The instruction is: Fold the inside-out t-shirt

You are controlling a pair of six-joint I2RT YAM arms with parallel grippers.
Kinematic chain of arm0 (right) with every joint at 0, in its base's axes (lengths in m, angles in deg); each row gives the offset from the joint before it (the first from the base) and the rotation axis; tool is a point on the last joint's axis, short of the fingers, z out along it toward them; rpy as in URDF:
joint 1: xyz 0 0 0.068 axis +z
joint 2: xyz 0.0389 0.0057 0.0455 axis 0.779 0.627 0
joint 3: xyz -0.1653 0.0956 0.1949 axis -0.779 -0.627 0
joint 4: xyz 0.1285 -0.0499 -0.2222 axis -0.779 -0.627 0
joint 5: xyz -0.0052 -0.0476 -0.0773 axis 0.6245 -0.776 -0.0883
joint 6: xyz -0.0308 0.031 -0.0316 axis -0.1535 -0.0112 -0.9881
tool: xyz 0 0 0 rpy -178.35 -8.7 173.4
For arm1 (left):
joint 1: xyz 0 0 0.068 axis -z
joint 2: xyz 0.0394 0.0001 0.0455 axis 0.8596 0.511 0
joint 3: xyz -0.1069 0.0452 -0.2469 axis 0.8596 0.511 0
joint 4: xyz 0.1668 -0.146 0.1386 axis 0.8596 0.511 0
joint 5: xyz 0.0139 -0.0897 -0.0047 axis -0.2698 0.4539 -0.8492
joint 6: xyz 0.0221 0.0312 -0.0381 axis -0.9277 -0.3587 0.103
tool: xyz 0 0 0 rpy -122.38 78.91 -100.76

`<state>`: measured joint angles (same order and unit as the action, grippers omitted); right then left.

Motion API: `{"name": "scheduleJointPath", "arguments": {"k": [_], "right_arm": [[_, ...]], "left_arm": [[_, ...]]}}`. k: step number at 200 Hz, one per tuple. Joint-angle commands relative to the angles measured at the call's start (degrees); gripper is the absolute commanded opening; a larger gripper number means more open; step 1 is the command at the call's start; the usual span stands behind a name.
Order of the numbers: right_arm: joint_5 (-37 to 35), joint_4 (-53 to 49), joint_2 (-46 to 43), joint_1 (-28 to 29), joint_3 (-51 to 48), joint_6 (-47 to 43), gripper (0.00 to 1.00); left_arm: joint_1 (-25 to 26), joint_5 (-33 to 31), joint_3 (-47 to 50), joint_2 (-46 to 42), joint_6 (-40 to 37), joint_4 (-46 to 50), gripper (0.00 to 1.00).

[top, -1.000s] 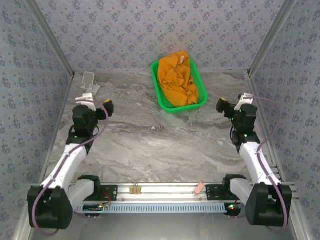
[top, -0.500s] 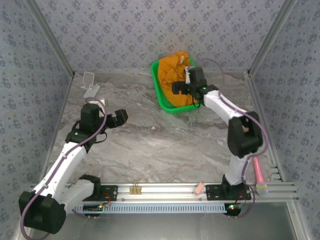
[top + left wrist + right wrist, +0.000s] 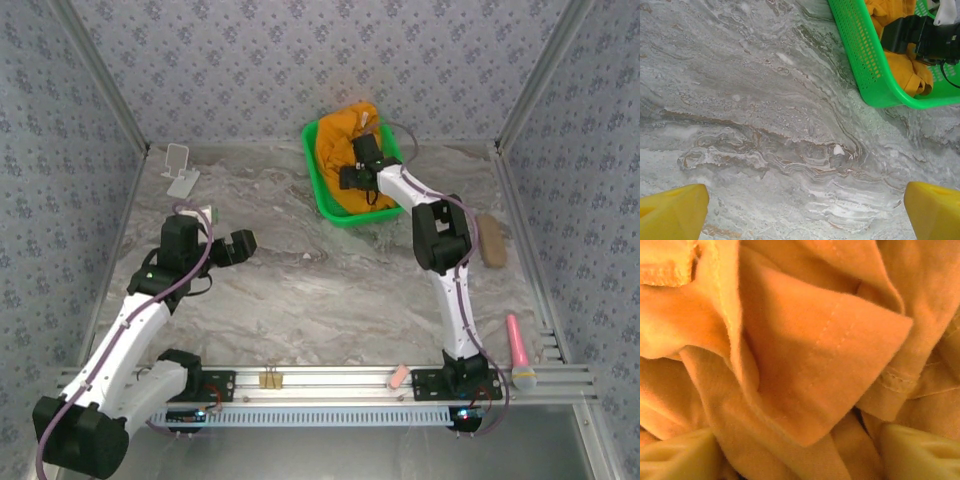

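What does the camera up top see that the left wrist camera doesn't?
Top view extras: both whole arms, a white stand by the far left wall, a pink-handled tool and a brown oblong thing on the right, the patterned walls. Left wrist extras: the left claw's yellow fingertips close up, spread wide, and the tiny holes in the green basket's wall. Both share the green basket, the orange t-shirt in it, the right claw down on the t-shirt, and the marble table.
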<state>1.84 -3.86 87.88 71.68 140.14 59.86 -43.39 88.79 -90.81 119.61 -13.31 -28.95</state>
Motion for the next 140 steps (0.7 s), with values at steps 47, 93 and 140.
{"name": "scheduleJointPath", "arguments": {"k": [47, 93, 140], "right_arm": [[11.3, 13.4, -17.9, -0.8, -8.6, -1.7, 0.0], [21.3, 4.8, -26.1, 4.6, 8.9, -6.6, 0.0], [27.2, 6.0, -31.2, 18.8, -0.3, -6.9, 0.0]], "left_arm": [[0.7, 3.3, -2.2, 0.6, -0.2, -1.2, 1.0], [1.8, 9.2, -5.0, 3.6, 4.3, -8.8, 1.0], [1.1, 4.5, -8.3, 3.8, 6.1, -5.2, 1.0]]}}
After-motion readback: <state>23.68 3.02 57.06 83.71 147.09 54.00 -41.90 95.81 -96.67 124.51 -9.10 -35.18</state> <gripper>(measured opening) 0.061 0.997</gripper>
